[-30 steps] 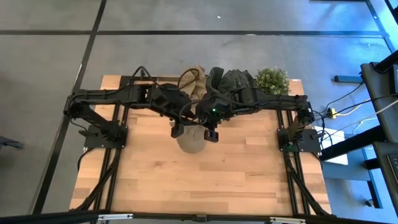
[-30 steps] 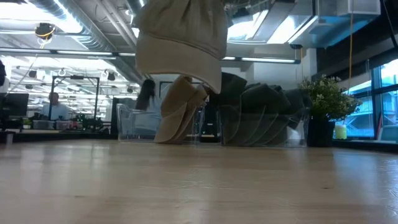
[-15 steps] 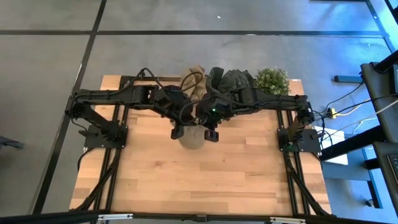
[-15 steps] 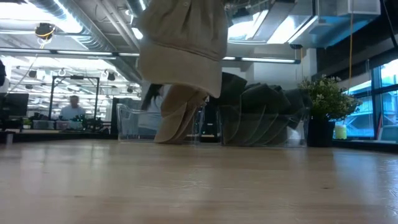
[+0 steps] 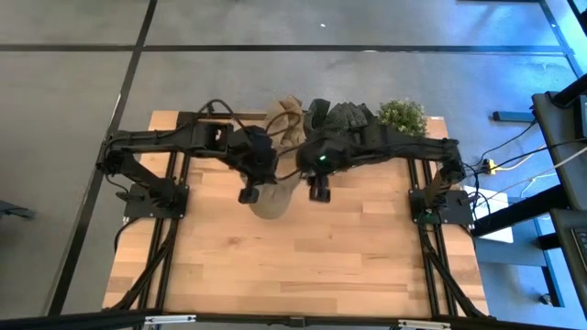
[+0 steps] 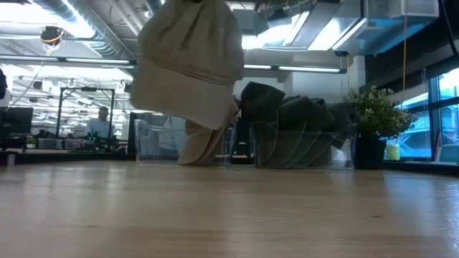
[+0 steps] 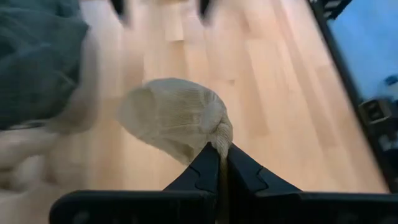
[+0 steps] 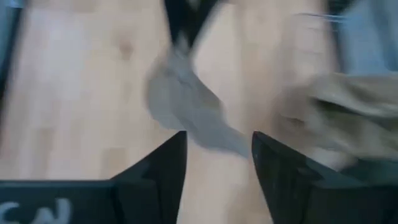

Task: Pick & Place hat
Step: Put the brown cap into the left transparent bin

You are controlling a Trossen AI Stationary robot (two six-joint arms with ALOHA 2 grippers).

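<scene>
A wooden bench (image 5: 275,257) spreads beneath two dark arms that reach toward each other over its far half. Along the far edge stand clear bins: one holds tan hats (image 6: 204,140), the next a heap of dark green hats (image 6: 301,118), and a small potted plant (image 5: 401,116) sits at the right end. Between the arms a beige knit hat (image 5: 273,197) hangs in the air above the bench, clear of the wood, in front of the bins as the low view shows it. The left gripper (image 7: 219,163) holds it at the top edge, its jaws pressed together on a pinch of the knit, the rest of the hat drooping below. The right gripper (image 8: 217,152) hovers just beside the hat, its jaws spread apart with nothing between them; the hat shows past them, apart from either finger. In the room behind the bench, a person (image 6: 102,122) sits at a distant desk under rows of ceiling lights.
</scene>
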